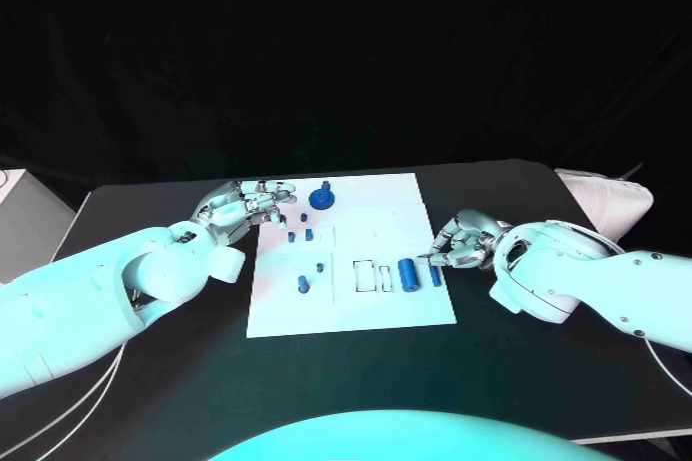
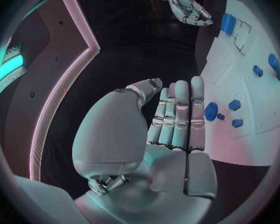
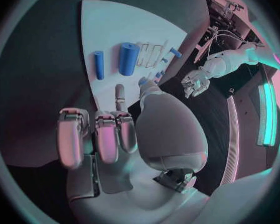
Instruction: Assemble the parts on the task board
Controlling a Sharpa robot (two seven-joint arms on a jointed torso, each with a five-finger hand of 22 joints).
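We see a smooth matt white board (image 1: pixel 351 316), glossy blue plastic cylinders (image 1: pixel 408 273), shiny silver metal hands (image 1: pixel 245 205) and a matt black tabletop (image 1: pixel 173 381).

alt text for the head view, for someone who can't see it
A white task board lies mid-table on a black table, with small blue parts on it. The left hand hovers at the board's far left corner near a round blue part; the right hand sits at its right edge beside two blue cylinders.

Dim scene, fisheye-bent wrist views
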